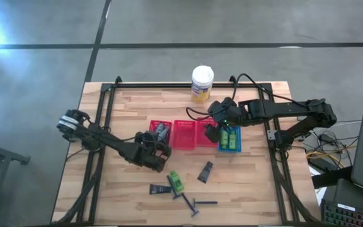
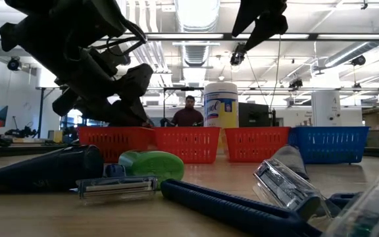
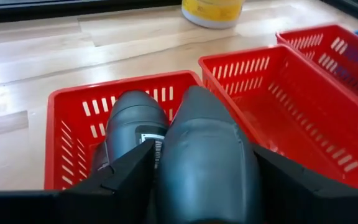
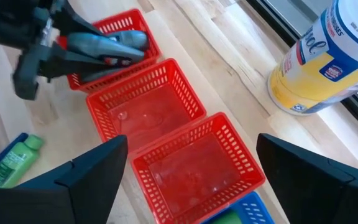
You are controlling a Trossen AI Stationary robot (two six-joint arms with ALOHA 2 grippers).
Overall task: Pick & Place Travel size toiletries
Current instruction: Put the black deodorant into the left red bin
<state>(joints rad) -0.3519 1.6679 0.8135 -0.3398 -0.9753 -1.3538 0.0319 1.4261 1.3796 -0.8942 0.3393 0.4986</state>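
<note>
My left gripper [image 1: 155,150] is shut on a grey tube [image 3: 207,143], just at the near side of the leftmost red basket [image 1: 152,125]. Another grey tube [image 3: 129,121] lies in that basket. My right gripper [image 1: 214,131] is open and empty above the third red basket [image 4: 229,134], next to the blue basket [image 1: 237,146], which holds green tubes [image 1: 230,137]. On the table near the front lie a green tube [image 1: 176,181], two flat dark packets [image 1: 205,171] [image 1: 161,188] and three razors [image 1: 191,205] [image 1: 207,202]. My left gripper pinches the grey tube between its two fingers [image 3: 129,171], one on each side of the tube's body [image 3: 166,162]. The tube lies along the fingers and its rounded end sticks out past the fingertips toward the basket. It is lifted clear of the table, as the right wrist view [image 4: 107,42] shows.
The middle red basket [image 1: 183,133] sits between the other two. A white-lidded yellow canister [image 1: 201,84] stands at the far edge behind the baskets. A person [image 2: 189,113] shows in the room beyond the table.
</note>
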